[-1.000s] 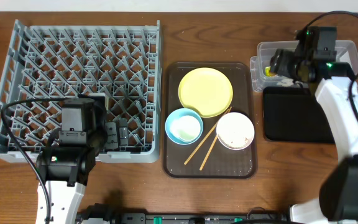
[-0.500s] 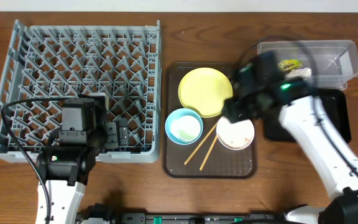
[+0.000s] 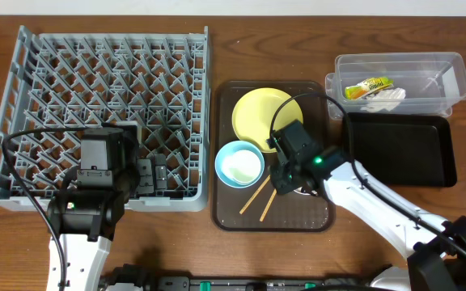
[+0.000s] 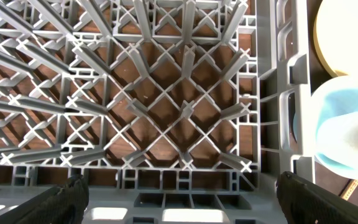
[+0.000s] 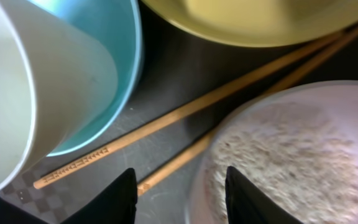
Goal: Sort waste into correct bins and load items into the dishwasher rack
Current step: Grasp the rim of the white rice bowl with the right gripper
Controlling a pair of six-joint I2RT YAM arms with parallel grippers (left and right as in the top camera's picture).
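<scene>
Right tool (image 5: pixel 185 200) hung low over the dark brown rectangular serving tray (image 3: pixel 231 212) at frame centre. Its fingers (image 5: pixel 124 198) were spread and gripped nothing. Between them lay part of one of the pair of wooden chopsticks (image 5: pixel 191 115) and the rim of the round white-pink bowl (image 5: pixel 278 155), which held whitish rice-like scraps (image 5: pixel 291 158).

Risks, as we judged them:
- Closing here could pinch the bowl rim together with a stick, tip the bowl and spill rice onto the tray.
- The thin sticks lay flat and could roll or slip free. One ran against the bowl; we could not tell whether it lay under or beside it.
- The round light blue bowl (image 3: pixel 256 153), with the small white cup (image 5: pixel 17 93) inside, sat close at left and was liable to a knock.

Left tool (image 4: pixel 179 208) was also released, over the lower right corner of the large grey plastic dishwasher rack (image 3: pixel 103 81).

Against one second before: the right arm had been over the clear plastic rectangular tub (image 3: pixel 399 61) at upper right and had since swung to the tray. That left the yellow-green printed snack wrapper (image 3: pixel 366 86) uncovered in the tub. The left arm showed no change.
</scene>
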